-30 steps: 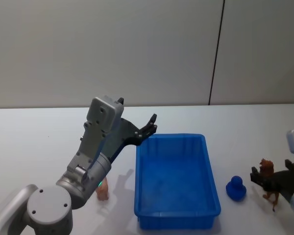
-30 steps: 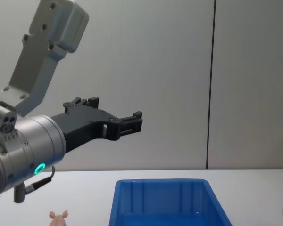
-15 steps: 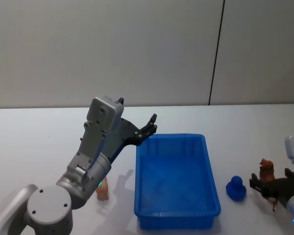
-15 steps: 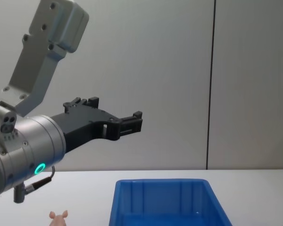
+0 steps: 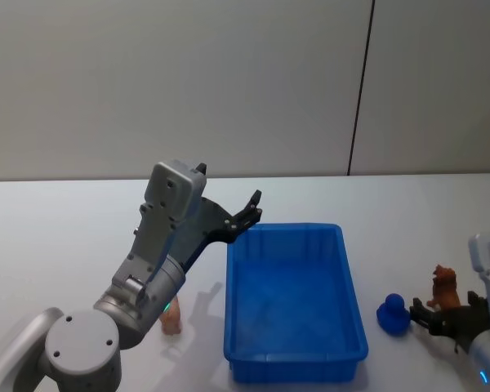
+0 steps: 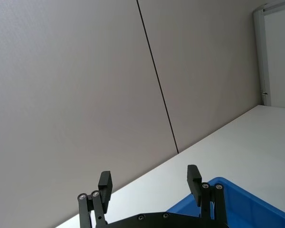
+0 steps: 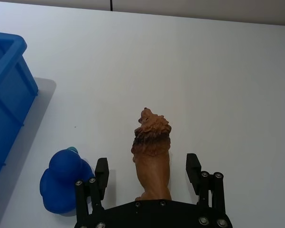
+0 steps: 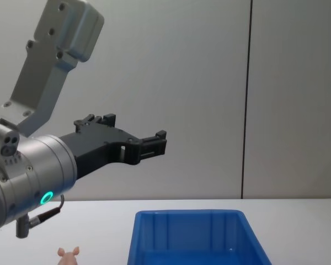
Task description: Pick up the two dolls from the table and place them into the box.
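The brown-orange doll (image 7: 152, 156) stands upright on the white table (image 5: 82, 237), to the right of the blue box (image 5: 294, 361). My right gripper (image 7: 147, 164) is open, one finger on each side of this doll with a gap on both sides. In the head view the doll (image 5: 445, 286) rises just behind that gripper (image 5: 443, 309). The pale pink doll (image 5: 171, 318) stands left of the box, partly behind my left arm, and its ears (image 8: 69, 254) show in the chest view. My left gripper (image 5: 253, 208) hangs open, high over the box's far left corner.
A small blue duck toy (image 5: 393, 314) sits between the box and the brown-orange doll, close to one right finger (image 7: 101, 167). The box (image 8: 193, 234) looks bare inside. White table stretches beyond the doll on the right.
My right gripper has slid lower and nearer in the head view, settling around the brown-orange doll's lower body. The left arm and both dolls have stayed put.
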Controlling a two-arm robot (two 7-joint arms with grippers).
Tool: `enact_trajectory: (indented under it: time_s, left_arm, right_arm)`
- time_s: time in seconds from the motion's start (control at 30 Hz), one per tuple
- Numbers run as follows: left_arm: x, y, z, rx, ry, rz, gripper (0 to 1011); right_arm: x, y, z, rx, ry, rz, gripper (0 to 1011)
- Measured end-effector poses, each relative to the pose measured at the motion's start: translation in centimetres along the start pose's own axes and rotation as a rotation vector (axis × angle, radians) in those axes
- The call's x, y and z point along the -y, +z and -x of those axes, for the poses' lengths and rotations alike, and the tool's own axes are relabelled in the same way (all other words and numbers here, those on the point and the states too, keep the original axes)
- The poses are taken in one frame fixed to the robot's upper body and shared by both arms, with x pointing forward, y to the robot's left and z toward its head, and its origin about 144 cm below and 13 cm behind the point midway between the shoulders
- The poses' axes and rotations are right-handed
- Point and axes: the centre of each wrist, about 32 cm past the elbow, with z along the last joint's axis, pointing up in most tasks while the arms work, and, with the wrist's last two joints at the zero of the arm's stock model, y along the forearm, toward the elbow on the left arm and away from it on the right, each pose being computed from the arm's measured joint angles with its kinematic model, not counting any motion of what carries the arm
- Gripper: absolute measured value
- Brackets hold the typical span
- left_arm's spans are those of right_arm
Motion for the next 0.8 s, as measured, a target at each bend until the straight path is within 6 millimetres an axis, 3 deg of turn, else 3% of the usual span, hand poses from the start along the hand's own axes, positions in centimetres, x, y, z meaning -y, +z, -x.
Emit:
enact_trajectory:
  time_s: [0.3,0.53,0.6,0.63,0.8]
  left_arm:
    - [0.0,0.0,0.0,0.0,0.0,0.0,1001]
    - [0.0,0.0,0.0,0.0,0.0,0.0,1001]
    - [0.0,0.0,0.0,0.0,0.0,0.0,1001]
    - [0.0,0.0,0.0,0.0,0.0,0.0,1001]
    - [0.0,0.0,0.0,0.0,0.0,0.0,1001]
  right_arm:
    - [-0.13,-0.11,0.14,-0.007,0.002,0.007,884]
    - [-0.19,-0.18,0.19,-0.01,0.003,0.011,624]
    - [-0.2,-0.18,0.2,-0.01,0.003,0.011,608]
    - [-0.21,-0.19,0.2,-0.011,0.003,0.011,546]
    - [-0.23,-0.2,0.21,-0.011,0.003,0.012,425]
